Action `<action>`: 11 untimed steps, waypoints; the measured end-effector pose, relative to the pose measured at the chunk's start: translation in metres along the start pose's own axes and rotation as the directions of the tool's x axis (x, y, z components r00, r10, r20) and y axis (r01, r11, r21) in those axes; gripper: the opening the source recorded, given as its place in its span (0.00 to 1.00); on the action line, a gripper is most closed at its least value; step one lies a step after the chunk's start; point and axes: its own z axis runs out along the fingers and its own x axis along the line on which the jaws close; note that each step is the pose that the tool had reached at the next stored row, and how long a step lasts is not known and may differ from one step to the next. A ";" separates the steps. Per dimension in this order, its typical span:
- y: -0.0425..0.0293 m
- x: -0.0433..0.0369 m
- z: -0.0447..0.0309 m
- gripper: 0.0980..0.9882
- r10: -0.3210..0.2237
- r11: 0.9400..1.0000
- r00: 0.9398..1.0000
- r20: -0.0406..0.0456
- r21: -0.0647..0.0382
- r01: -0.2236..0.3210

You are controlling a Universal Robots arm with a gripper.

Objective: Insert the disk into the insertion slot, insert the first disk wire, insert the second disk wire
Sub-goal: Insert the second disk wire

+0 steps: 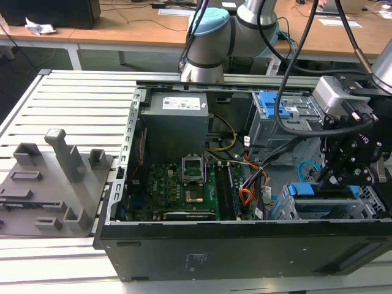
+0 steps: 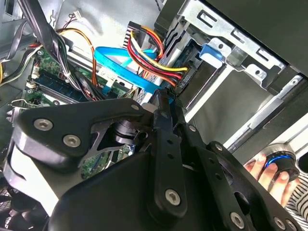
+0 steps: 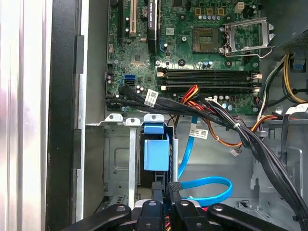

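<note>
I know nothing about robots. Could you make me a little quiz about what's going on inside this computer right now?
1. True or false: the disk's blue carrier already sits in the grey drive cage.
2. In the first wrist view, which colour is the looping cable beside the pincer? A) green B) light blue C) white
3. Fill in: in the second wrist view, a person's ___ shows beyond the computer case, next to a blue-ringed knob.

Key: 1 true. 2 B. 3 hand.
</note>
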 end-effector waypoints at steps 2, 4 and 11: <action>-0.0001 0.0000 0.0007 0.15 0.000 1.000 1.000 0.001 0.000 0.000; 0.0000 0.0000 -0.0006 0.15 0.000 1.000 1.000 0.000 0.000 0.000; 0.0018 -0.0021 -0.0340 0.07 0.000 1.000 1.000 0.000 0.000 0.000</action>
